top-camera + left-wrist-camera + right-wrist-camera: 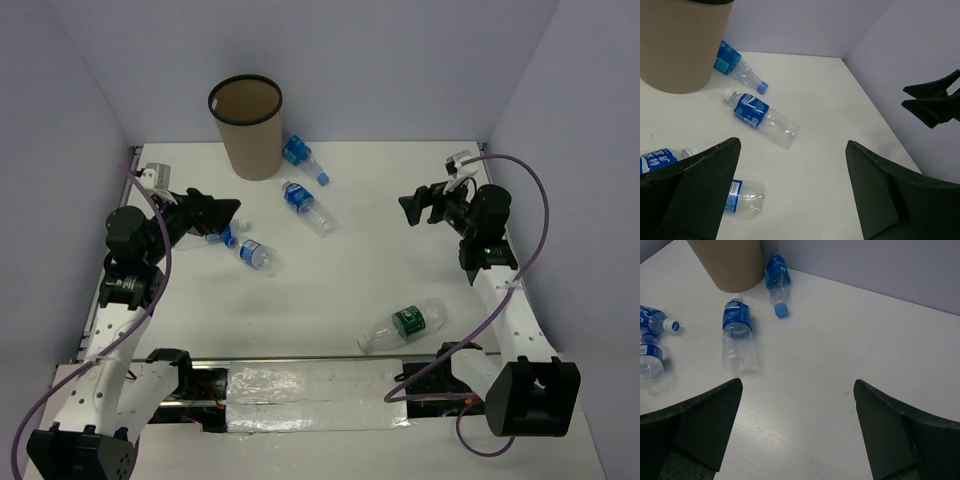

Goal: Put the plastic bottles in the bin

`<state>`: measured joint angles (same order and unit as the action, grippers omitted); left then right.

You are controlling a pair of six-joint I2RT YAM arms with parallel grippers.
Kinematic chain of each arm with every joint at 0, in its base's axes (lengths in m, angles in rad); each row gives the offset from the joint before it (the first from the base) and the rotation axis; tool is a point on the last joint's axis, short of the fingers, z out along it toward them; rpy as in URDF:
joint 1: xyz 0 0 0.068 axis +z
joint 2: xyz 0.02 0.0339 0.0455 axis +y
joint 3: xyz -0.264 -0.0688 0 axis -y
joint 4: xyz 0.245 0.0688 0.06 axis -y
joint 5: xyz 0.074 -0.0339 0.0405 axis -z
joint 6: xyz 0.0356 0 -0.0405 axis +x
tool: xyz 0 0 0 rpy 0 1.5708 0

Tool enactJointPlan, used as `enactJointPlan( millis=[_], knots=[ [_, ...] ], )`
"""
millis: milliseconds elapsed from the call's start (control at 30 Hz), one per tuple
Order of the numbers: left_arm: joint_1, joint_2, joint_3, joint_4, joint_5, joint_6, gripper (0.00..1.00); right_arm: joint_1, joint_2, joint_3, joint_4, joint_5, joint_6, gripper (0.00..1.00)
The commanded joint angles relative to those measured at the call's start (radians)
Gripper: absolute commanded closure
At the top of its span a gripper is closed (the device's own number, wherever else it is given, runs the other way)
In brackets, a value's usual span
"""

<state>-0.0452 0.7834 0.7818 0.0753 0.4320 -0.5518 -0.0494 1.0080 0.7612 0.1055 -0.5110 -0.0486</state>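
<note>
The tan bin with a black rim stands at the back left. One blue-label bottle lies against its right side, and another lies nearer the middle. Two more lie by my left gripper: one in the open and one partly under the fingers. A larger green-label bottle lies at the front right. My left gripper is open and empty above the table. My right gripper is open, empty and raised at the right; it also shows in its wrist view.
White walls close in the table on the left, back and right. A strip of clear tape runs along the near edge between the arm bases. The right arm's cable loops beside the right wall.
</note>
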Motion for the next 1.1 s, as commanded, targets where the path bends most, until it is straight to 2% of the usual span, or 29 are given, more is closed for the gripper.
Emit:
enactJointPlan(
  millis=[0, 67, 100, 133, 200, 267, 300, 367, 500, 533, 600, 767, 833, 933, 1067],
  knots=[
    [-0.004, 0.011, 0.045, 0.026, 0.019, 0.018, 0.01, -0.003, 0.009, 0.006, 0.086, 0.011, -0.043, 0.0],
    [-0.004, 0.016, 0.045, 0.029, 0.016, 0.012, 0.01, -0.004, 0.026, 0.029, 0.036, -0.026, -0.109, 0.0],
    [-0.004, 0.017, 0.043, 0.03, 0.01, 0.006, 0.01, -0.004, 0.035, 0.042, -0.008, -0.132, -0.167, 0.0],
    [-0.004, 0.025, 0.043, 0.031, 0.002, -0.009, 0.0, -0.004, 0.055, 0.058, -0.132, -0.194, -0.32, 0.0],
    [-0.004, 0.042, 0.048, 0.015, -0.039, -0.02, 0.01, -0.003, 0.081, 0.107, -0.267, -0.367, -0.513, 0.0],
    [-0.005, 0.054, 0.054, -0.006, -0.091, -0.051, 0.01, 0.0, 0.113, 0.139, -0.383, -0.444, -0.574, 0.0],
    [-0.004, 0.069, 0.057, -0.038, -0.161, -0.097, 0.01, 0.008, 0.125, 0.153, -0.427, -0.492, -0.606, 0.01],
    [-0.004, 0.088, 0.057, -0.086, -0.235, -0.16, 0.01, 0.032, 0.123, 0.159, -0.444, -0.486, -0.612, 0.01],
    [-0.004, 0.164, 0.071, -0.329, -0.444, -0.389, 0.01, 0.043, 0.029, 0.113, -0.4, -0.454, -0.568, 0.0],
    [-0.004, 0.18, 0.082, -0.436, -0.487, -0.414, 0.01, 0.045, 0.011, 0.084, -0.362, -0.454, -0.554, 0.0],
    [-0.004, 0.224, 0.097, -0.512, -0.556, -0.473, 0.01, 0.074, -0.026, 0.061, -0.333, -0.458, -0.521, 0.0],
    [-0.002, 0.321, 0.111, -0.514, -0.634, -0.557, 0.01, 0.077, -0.083, 0.033, -0.334, -0.485, -0.501, 0.01],
    [-0.002, 0.42, 0.137, -0.529, -0.66, -0.588, 0.01, 0.077, -0.114, 0.015, -0.333, -0.48, -0.507, 0.01],
    [0.022, 0.598, 0.281, -0.624, -0.703, -0.614, 0.01, 0.075, -0.141, 0.001, -0.331, -0.469, -0.524, 0.0],
    [0.082, 0.773, 0.339, -0.617, -0.701, -0.652, 0.01, 0.072, -0.146, -0.005, -0.34, -0.491, -0.534, 0.0]
  ],
)
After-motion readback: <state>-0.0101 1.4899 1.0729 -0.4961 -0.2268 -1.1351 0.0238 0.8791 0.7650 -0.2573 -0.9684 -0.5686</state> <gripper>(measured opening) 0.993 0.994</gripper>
